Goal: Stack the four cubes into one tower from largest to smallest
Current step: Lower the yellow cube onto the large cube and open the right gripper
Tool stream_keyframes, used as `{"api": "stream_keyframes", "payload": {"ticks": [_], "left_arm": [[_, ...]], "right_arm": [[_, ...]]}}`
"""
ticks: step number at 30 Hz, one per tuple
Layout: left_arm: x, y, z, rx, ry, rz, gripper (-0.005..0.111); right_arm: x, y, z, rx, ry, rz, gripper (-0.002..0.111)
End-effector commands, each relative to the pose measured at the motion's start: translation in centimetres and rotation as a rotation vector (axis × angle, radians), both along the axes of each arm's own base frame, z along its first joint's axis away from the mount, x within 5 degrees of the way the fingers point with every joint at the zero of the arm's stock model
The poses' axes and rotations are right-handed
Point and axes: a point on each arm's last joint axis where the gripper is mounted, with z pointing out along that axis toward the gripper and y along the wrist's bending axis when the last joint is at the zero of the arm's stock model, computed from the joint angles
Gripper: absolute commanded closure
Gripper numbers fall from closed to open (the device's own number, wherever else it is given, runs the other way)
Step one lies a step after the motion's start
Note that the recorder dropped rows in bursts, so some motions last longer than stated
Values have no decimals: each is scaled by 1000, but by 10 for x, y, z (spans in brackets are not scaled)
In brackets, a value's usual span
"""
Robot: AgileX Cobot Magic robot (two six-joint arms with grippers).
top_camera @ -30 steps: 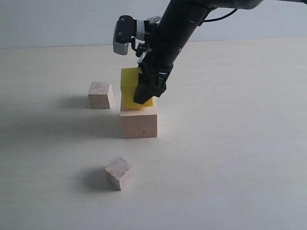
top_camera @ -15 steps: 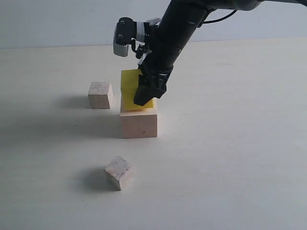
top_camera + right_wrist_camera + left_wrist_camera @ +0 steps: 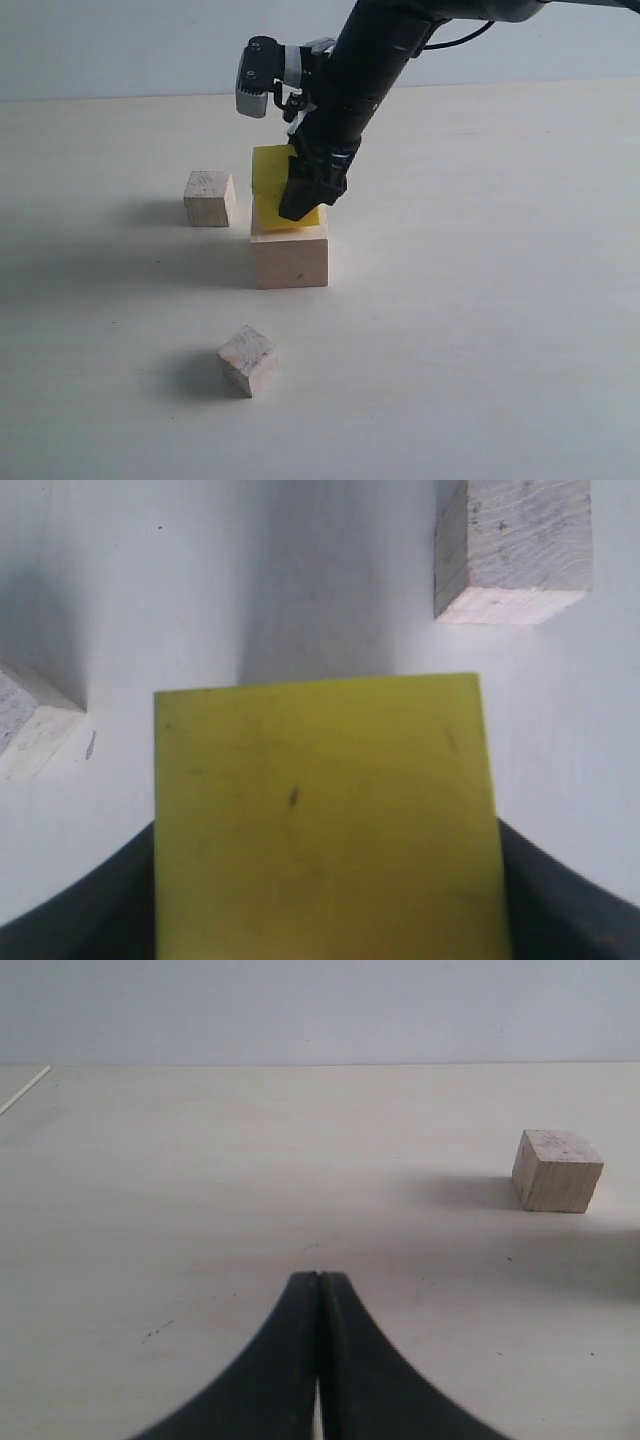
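The large pale wooden cube [image 3: 290, 258] stands mid-table. On its top face, slightly tilted, is the yellow cube [image 3: 268, 175], with my right gripper [image 3: 305, 200] shut on it from above. In the right wrist view the yellow cube [image 3: 325, 820] fills the space between the dark fingers [image 3: 570, 910] and hides the large cube. One small wooden cube [image 3: 210, 198] sits behind and to the left, the other [image 3: 248, 360] lies nearer the front. My left gripper [image 3: 319, 1278] is shut and empty, held over the table, with a small cube [image 3: 556, 1170] off to one side.
Pale bare tabletop [image 3: 480, 300] surrounds the cubes, with a light wall behind. The right wrist view shows both small cubes [image 3: 515, 545] [image 3: 25, 725] on the table beyond the yellow one. The left arm is outside the exterior view.
The right gripper sank slightly with the yellow cube onto the large cube, then stayed still. The small cubes have not moved.
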Motion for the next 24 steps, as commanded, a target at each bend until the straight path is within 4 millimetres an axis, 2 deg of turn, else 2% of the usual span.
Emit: {"api": "stream_keyframes", "payload": {"ticks": [1,6,24], "left_arm": [[0,0,0,-3,-11,2,107],[0,0,0,-3,-11,2,107],[0,0,0,-3,-11,2,107]], "right_arm": [[0,2,2,15,-6,-12,46],[1,2,2,16,-9,-13,40],[-1,1,2,13,18,-35,40]]}}
